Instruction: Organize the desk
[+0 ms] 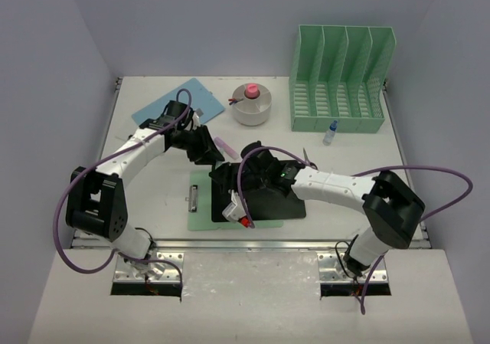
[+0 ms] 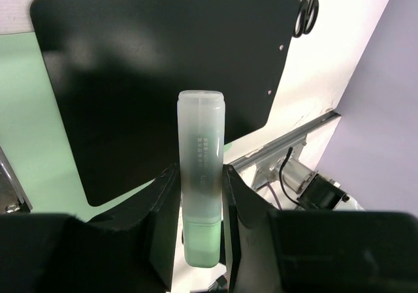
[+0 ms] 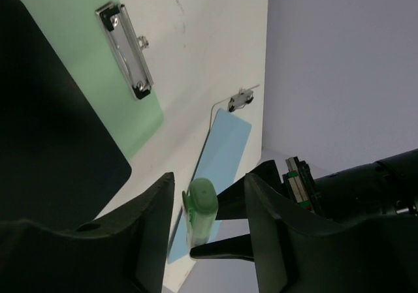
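Your left pincer (image 2: 199, 175) was clamped on a green highlighter (image 2: 200, 130), clear cap pointing out, over the black clipboard (image 2: 130, 64) that lay partly on a green clipboard (image 1: 200, 215) by the surface's (image 1: 360, 149) near edge. Your right pincer (image 3: 209, 185) had its jaws apart around the highlighter's green end, with a gap on each side and no grip. The surface sat between lavender walls (image 1: 46, 91), arms bolted at its near edge, with a blue clipboard (image 1: 172, 106) toward its far-left corner and a mint-green file rack (image 1: 341, 76) at its far-right corner.
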Action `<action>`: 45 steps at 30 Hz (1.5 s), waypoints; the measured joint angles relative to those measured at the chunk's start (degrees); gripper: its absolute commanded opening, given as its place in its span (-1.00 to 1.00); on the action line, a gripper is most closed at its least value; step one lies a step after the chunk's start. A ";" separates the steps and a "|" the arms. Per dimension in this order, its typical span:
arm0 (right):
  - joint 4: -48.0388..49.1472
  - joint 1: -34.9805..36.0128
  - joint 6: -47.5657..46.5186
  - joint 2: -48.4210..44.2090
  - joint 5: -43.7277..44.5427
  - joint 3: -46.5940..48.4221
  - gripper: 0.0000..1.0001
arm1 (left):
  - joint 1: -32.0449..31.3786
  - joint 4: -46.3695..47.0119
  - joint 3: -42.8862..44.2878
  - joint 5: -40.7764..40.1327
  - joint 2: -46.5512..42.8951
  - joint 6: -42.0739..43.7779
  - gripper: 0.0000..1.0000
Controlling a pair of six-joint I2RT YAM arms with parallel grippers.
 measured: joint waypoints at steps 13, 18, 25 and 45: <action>0.31 0.00 -1.25 1.81 4.02 0.35 -0.97 | 0.00 0.94 -0.04 -1.18 -0.68 -0.20 0.99; 0.20 -0.04 4.02 -3.93 3.21 -1.68 -0.98 | 1.68 1.40 0.81 -2.40 -2.71 0.28 0.99; 2.21 -8.44 34.75 -6.03 0.35 5.51 -0.97 | 11.34 7.82 10.58 -9.55 -5.86 3.08 1.00; 17.53 -33.64 108.15 28.65 20.68 47.69 -0.97 | 11.30 24.06 3.45 -11.98 -15.08 6.47 1.00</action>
